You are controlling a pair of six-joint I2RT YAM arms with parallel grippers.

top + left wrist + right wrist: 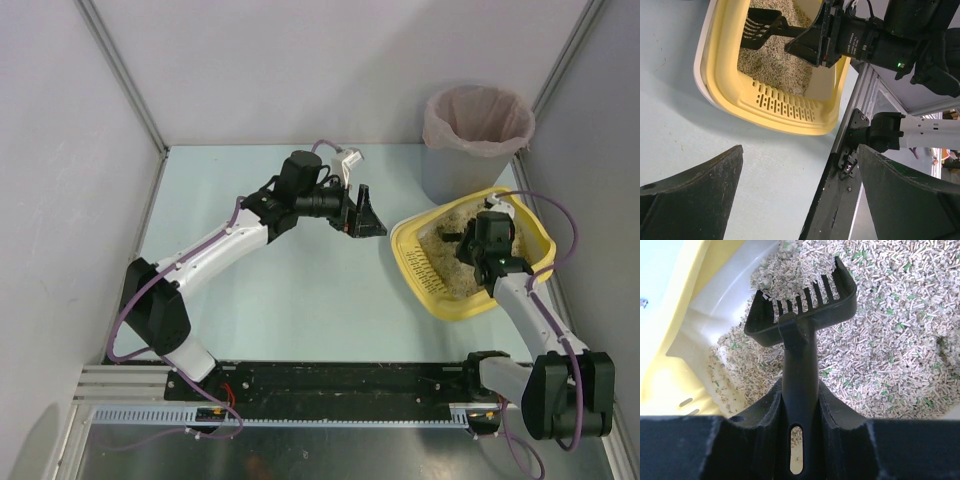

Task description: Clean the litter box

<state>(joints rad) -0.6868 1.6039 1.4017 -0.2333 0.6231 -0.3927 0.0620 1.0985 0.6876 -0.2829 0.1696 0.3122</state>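
Note:
The yellow litter box (415,268) lies at the right of the table, holding beige pellet litter (890,315). My right gripper (478,243) hangs over the litter, shut on the handle of a black slotted scoop (800,310). The scoop's head rests in the litter near the box's pale inner wall (715,305). In the left wrist view the scoop (760,27) and the box's slotted rim (785,107) lie ahead. My left gripper (366,214) hovers over the table just left of the box, open with nothing between its fingers (695,190).
A grey round bin (477,140) with a pink bag liner stands at the back right, just behind the litter box. White walls close in the table on the left, back and right. The black base rail (840,200) runs along the near edge.

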